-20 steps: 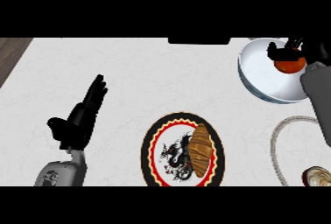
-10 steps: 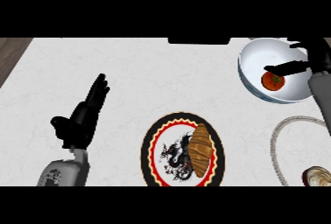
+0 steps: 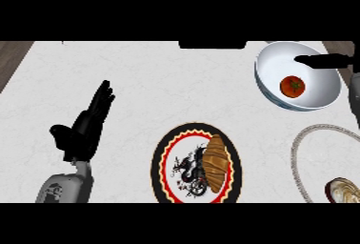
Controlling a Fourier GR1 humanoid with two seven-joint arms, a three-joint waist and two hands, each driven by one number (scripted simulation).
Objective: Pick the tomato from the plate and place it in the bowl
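Observation:
The red tomato (image 3: 292, 86) lies inside the white bowl (image 3: 275, 56) at the counter's back right, free of any hand. My right hand (image 3: 325, 60) reaches over the bowl's far right rim with straight fingers, above and right of the tomato, not touching it. The round plate (image 3: 166, 167) with a red and yellow rim and a dragon drawing sits at the front centre and carries a croissant (image 3: 215, 163). My left hand (image 3: 85, 126) rests open at the left, fingers pointing up.
A pale, rope-edged plate (image 3: 301, 157) shows at the right edge, with a small round dish (image 3: 345, 191) at its lower right. A dark object (image 3: 211, 45) sits at the counter's back edge. Wooden floor shows beyond the counter's left corner.
The right hand let go of the tomato, which now lies in the bowl. The hand opened and drew back up and to the right. The left hand stayed still.

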